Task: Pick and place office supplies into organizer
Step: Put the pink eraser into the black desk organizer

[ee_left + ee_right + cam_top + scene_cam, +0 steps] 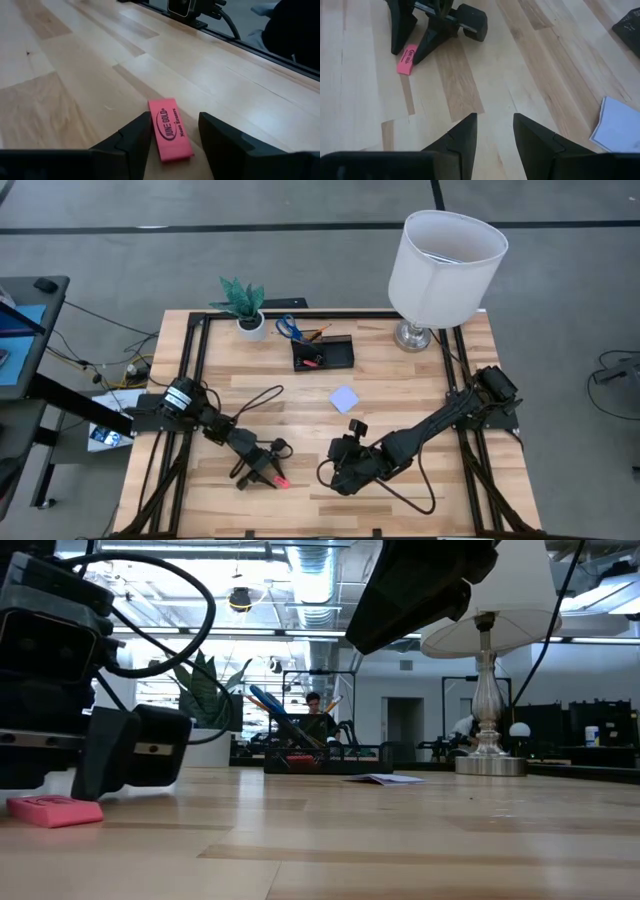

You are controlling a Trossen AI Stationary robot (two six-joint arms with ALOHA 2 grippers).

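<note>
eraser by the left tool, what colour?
Pink eraser, dark printed lettering; clearest in left wrist view.

Lighting even and bright in all four views; source is overhead. Low view shows ceiling light strips behind the lamp point(487, 660), blown out to near white.

Table point(400, 395) in high view: uniform pale wood tone, no hard glare. Shadows soft and short, pooled directly under both arms.

Left wrist view: pink eraser point(169, 129) sharp, printed text legible; table surface beyond the eraser softens toward the far rail.

Right wrist view: wood grain crisp; own fingers near the lens dark, little surface detail.

Low view: near dark arm parts left of the lamp underexposed and blurred; background room hazy.
</note>
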